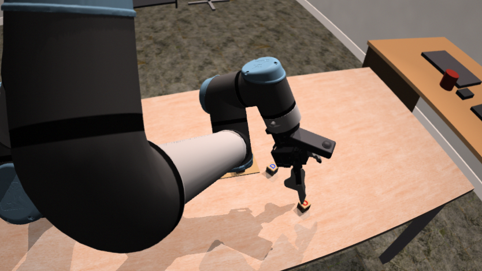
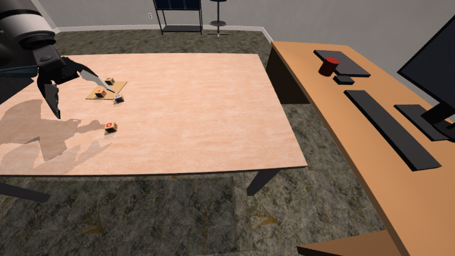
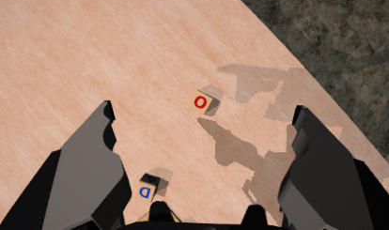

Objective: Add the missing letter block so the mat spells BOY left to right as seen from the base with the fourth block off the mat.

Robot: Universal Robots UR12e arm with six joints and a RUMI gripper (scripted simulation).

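Squarely wooden — red-lettered O block [image 3: 204, 101].

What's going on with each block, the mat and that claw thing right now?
Gripper: open, empty, above the table.
O block: on the table, off the mat, O up.
D block: on the table, off the mat.
Mat: holds two blocks.

The tool [image 1: 299, 186] hangs open above the O block [image 1: 304, 205].
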